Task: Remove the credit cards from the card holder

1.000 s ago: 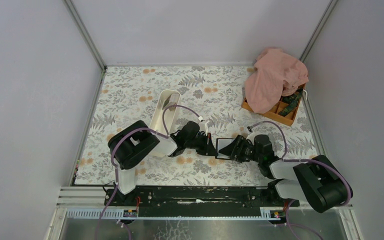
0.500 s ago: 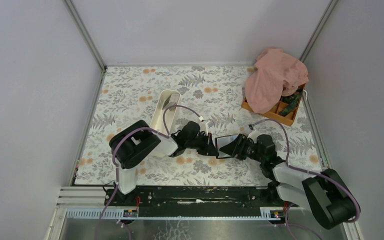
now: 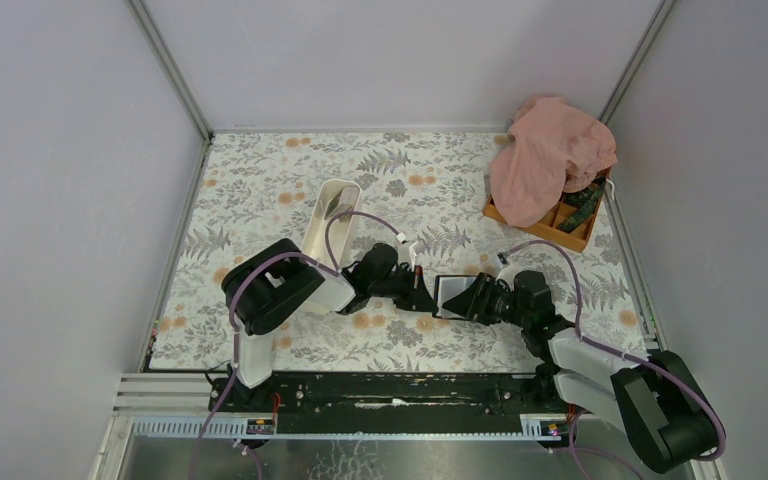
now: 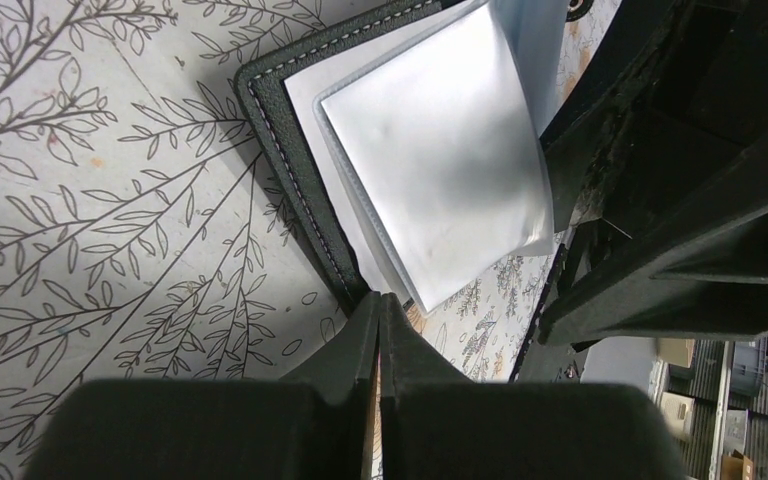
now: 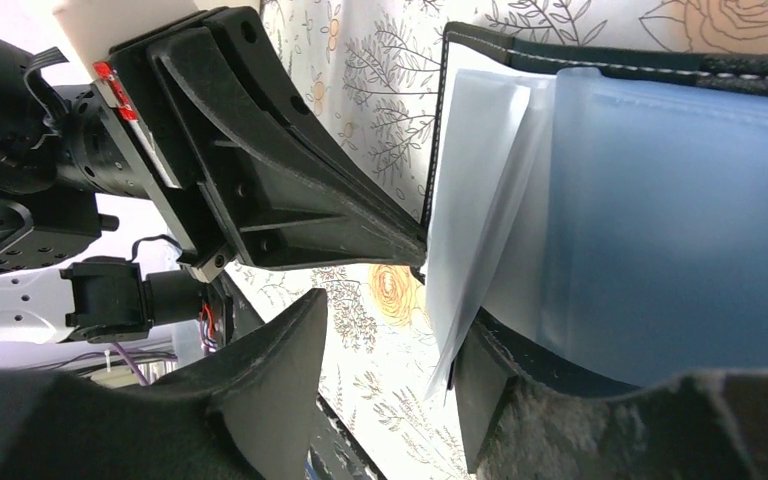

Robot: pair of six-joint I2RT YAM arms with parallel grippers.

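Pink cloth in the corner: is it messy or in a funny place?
Yes. The pink cloth lies crumpled over the orange box at the far right, covering most of its compartments. Nothing else looks spilled or broken.

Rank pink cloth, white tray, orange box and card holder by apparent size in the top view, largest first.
1. pink cloth
2. white tray, partly hidden
3. orange box, mostly under the cloth, so unsure against the tray
4. card holder

Soft, even light — glare on the card holder [image 4: 430,160], left hand [image 4: 379,300] blurred close-up.
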